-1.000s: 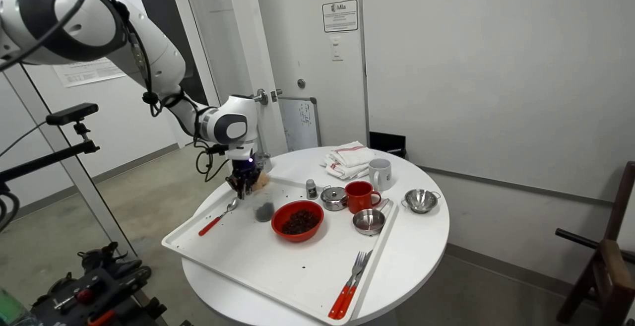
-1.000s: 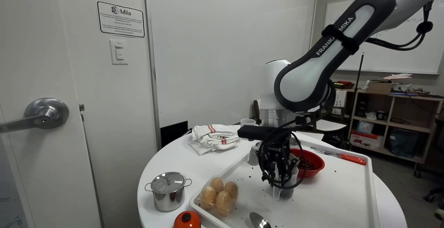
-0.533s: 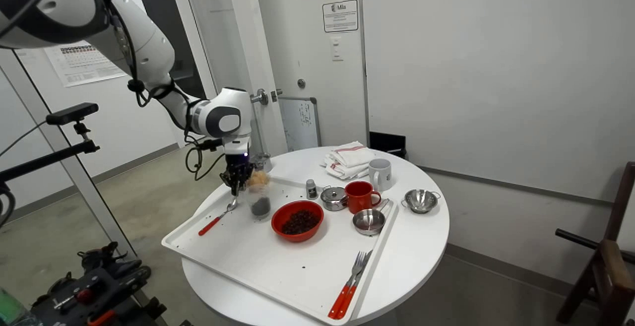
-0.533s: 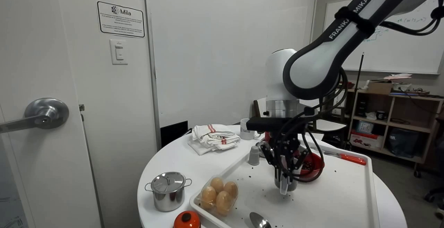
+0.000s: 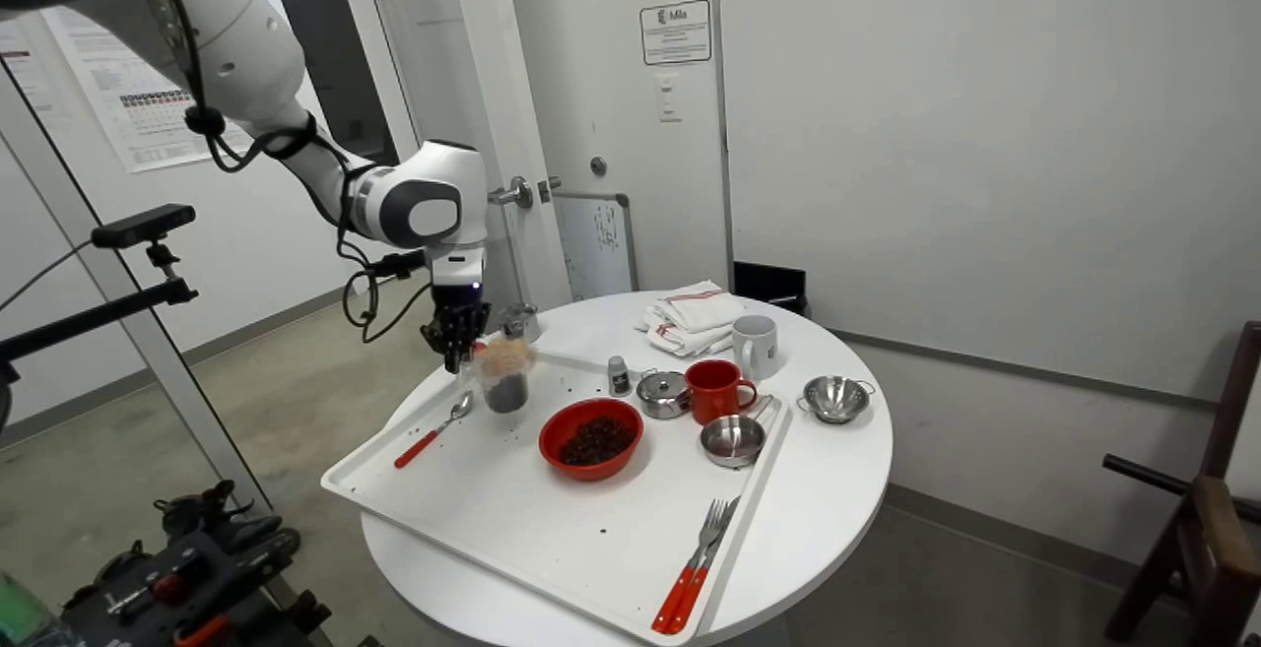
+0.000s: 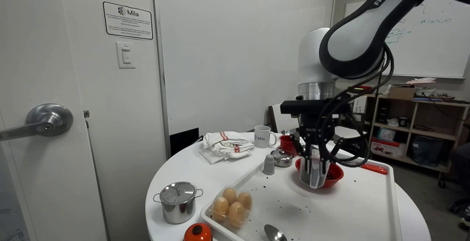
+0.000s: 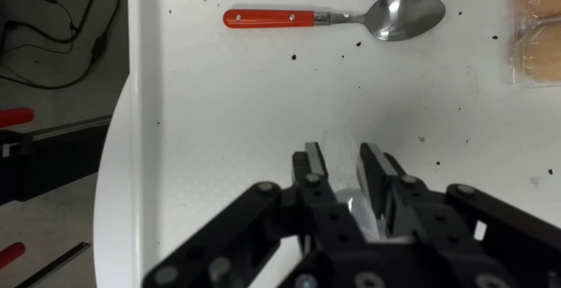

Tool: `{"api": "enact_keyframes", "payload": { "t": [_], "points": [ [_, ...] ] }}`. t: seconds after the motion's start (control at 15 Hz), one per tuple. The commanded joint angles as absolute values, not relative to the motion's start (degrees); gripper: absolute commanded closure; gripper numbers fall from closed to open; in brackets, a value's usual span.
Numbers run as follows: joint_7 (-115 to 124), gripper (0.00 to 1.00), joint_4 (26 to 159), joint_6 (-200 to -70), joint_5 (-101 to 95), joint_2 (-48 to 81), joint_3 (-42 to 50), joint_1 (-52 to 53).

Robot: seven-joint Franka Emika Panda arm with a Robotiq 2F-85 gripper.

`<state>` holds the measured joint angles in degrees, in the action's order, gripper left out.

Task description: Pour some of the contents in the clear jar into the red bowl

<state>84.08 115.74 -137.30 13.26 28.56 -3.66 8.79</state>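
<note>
Evidently the black two-fingered hand [image 7: 339, 156] was clamped on the pale, see-through handle [image 6: 314, 181] of a small, clear, cylindrical jar [image 5: 507, 386], one finger on either side. The jar hung upright above the white rectangular tray [image 5: 473, 519], with dark grey contents [image 5: 505, 396] lying at the bottom. In an exterior view it was to the left of the wide, round red bowl [image 5: 589, 471] and slightly farther off, the two apart. The bowl stood on the tray with a dark brown, crumbly heap [image 5: 598, 441] inside, and small dark specks [image 7: 294, 57] were scattered about the tray.

Left of the jar lay a red-handled metal spoon [image 5: 434, 431]. A red-handled fork and knife [image 5: 697, 568] lay together along the right edge, at the near end. A shallow metal pan [image 5: 733, 441] stood right of the bowl, and a lidded metal pot [image 5: 663, 394] and a red mug [image 5: 712, 391] beyond it, to the far right. On the round white tabletop [image 5: 828, 509], folded white cloths with red stripes [image 5: 695, 317] and a greyish-white mug [image 5: 754, 344] occupied the far side.
</note>
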Motion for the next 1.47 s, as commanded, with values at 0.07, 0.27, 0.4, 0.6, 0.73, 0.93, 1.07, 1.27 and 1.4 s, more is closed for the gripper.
{"api": "enact_keyframes", "payload": {
  "t": [0.07, 0.27, 0.4, 0.6, 0.73, 0.93, 1.07, 1.27, 1.4],
  "points": [
    [81.49, 0.93, 126.00, -136.22, 17.56, 16.00, -3.85, 6.93],
    [80.47, 0.93, 128.92, -134.26, 19.97, 11.52, -3.70, 5.43],
    [79.35, 0.93, 129.78, -132.21, 20.70, 9.77, -3.38, 4.66],
    [81.31, 0.74, 128.10, -131.24, 17.91, 11.54, -2.96, 5.43],
    [81.31, 0.74, 128.37, -130.17, 17.35, 11.30, -3.03, 5.62],
    [81.31, 0.74, 128.51, -130.12, 17.29, 11.29, -3.12, 5.81],
    [82.30, 0.93, 127.27, -129.94, 18.23, 12.59, -3.09, 5.71],
    [82.85, 0.93, 123.15, -126.21, 22.57, 15.74, -2.66, 4.15],
    [83.14, 0.93, 121.14, -125.10, 25.45, 17.08, -2.08, 2.96]
  ]
}}
